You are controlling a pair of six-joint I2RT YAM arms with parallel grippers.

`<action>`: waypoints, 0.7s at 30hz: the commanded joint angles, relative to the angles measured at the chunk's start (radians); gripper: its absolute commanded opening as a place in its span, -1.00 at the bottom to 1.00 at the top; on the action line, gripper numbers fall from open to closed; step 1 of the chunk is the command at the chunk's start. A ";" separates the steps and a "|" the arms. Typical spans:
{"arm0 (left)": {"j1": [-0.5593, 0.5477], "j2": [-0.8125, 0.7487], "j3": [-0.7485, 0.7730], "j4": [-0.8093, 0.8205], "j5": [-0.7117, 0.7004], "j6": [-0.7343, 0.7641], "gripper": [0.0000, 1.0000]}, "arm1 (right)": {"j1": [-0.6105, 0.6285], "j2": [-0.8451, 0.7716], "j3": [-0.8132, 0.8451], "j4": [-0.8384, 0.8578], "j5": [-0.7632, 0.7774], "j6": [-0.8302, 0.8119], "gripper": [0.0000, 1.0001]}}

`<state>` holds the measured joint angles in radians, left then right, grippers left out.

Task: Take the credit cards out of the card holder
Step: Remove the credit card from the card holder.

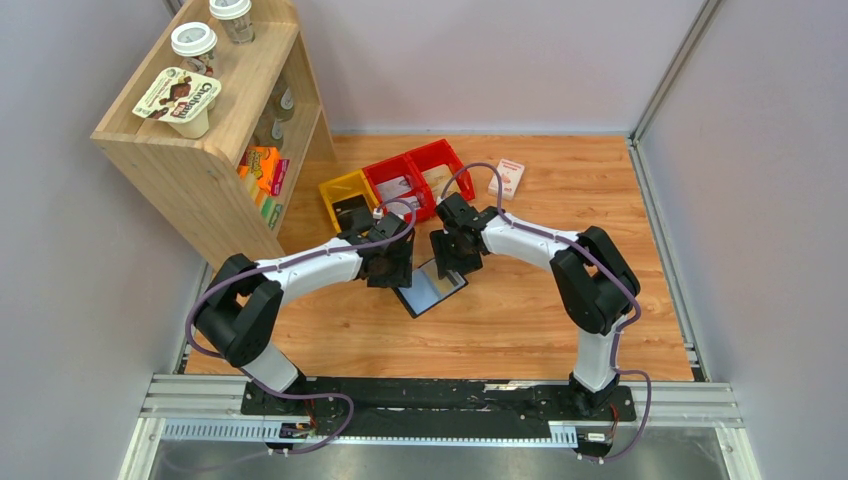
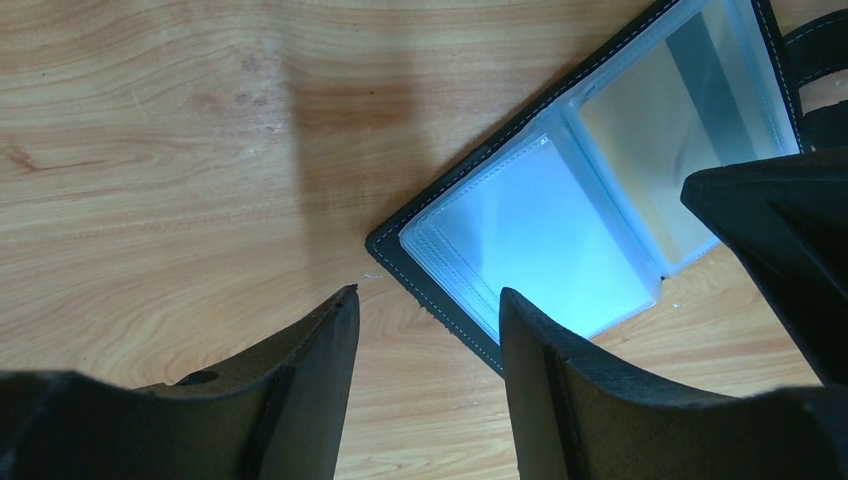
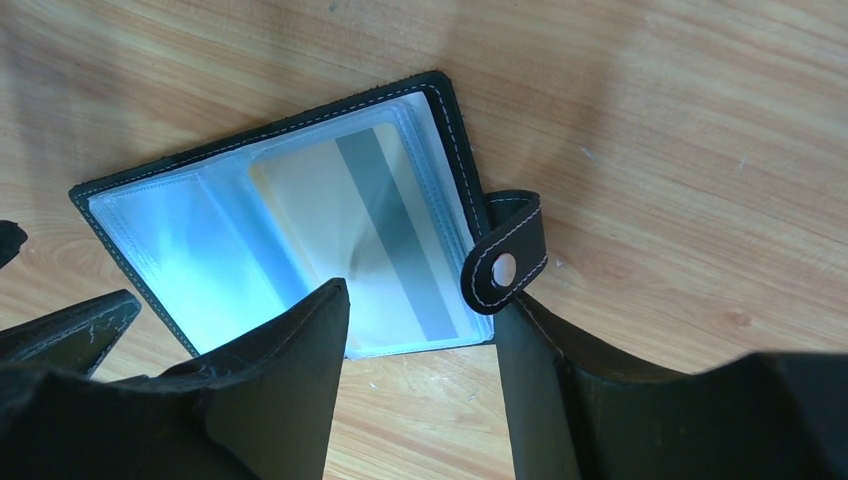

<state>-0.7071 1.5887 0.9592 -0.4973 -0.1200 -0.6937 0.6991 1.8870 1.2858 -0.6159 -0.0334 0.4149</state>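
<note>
The black card holder point(image 1: 430, 288) lies open flat on the wooden table, its clear bluish pockets up. A tan credit card point(image 3: 340, 200) with a grey stripe sits inside the pocket on the tab side; it also shows in the left wrist view point(image 2: 650, 150). The closing tab point(image 3: 505, 255) sticks out at that edge. My left gripper point(image 2: 428, 300) is open and empty over the holder's empty-pocket corner point(image 2: 520, 230). My right gripper point(image 3: 420, 300) is open and empty over the card-side edge. Both hover close above the holder point(image 3: 270, 230).
One yellow bin point(image 1: 347, 195) and two red bins point(image 1: 415, 175) stand behind the arms. A white-and-red small box point(image 1: 507, 178) lies at the back right. A wooden shelf point(image 1: 215, 120) with cups and packets stands at the left.
</note>
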 commanded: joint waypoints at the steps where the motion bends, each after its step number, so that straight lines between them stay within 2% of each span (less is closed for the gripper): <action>1: -0.006 -0.019 0.015 0.028 -0.029 -0.012 0.23 | 0.007 -0.008 0.007 0.034 -0.032 -0.018 0.15; 13: -0.017 0.013 -0.007 0.063 -0.032 -0.012 0.12 | 0.026 -0.005 -0.008 0.068 -0.071 -0.010 -0.01; 21: -0.028 0.036 -0.016 0.075 -0.037 -0.012 0.09 | 0.042 -0.002 -0.016 0.065 -0.075 -0.005 -0.02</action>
<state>-0.7238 1.6081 0.9539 -0.4515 -0.1425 -0.6949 0.7319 1.8874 1.2758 -0.5816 -0.0929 0.4133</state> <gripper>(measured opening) 0.545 0.494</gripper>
